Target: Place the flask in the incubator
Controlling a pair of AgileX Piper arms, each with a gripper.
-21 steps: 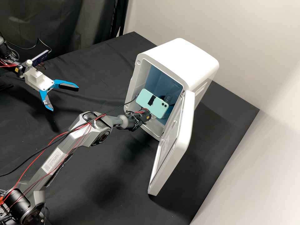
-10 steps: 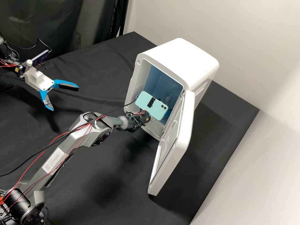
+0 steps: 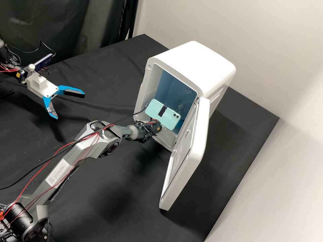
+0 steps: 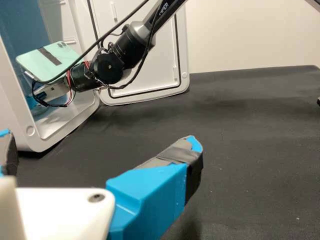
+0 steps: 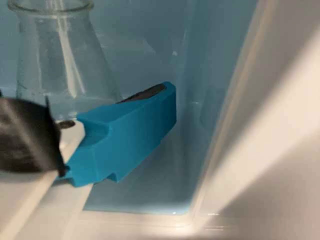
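Flask [image 5: 60, 65] farther from right gripper [image 5: 95, 107] now

**Legible Markings: None Readable**

No text, number or sign can be read with certainty. A white label [image 3: 55, 176] on the lower link of the right arm [image 3: 97, 141] carries print too small to make out. A pale label [image 3: 215, 95] on the side wall of the incubator [image 3: 202, 67] is equally unreadable. In the left wrist view, short white lettering [image 4: 164, 7] runs along the right arm's forearm, slanted and too small to make out.
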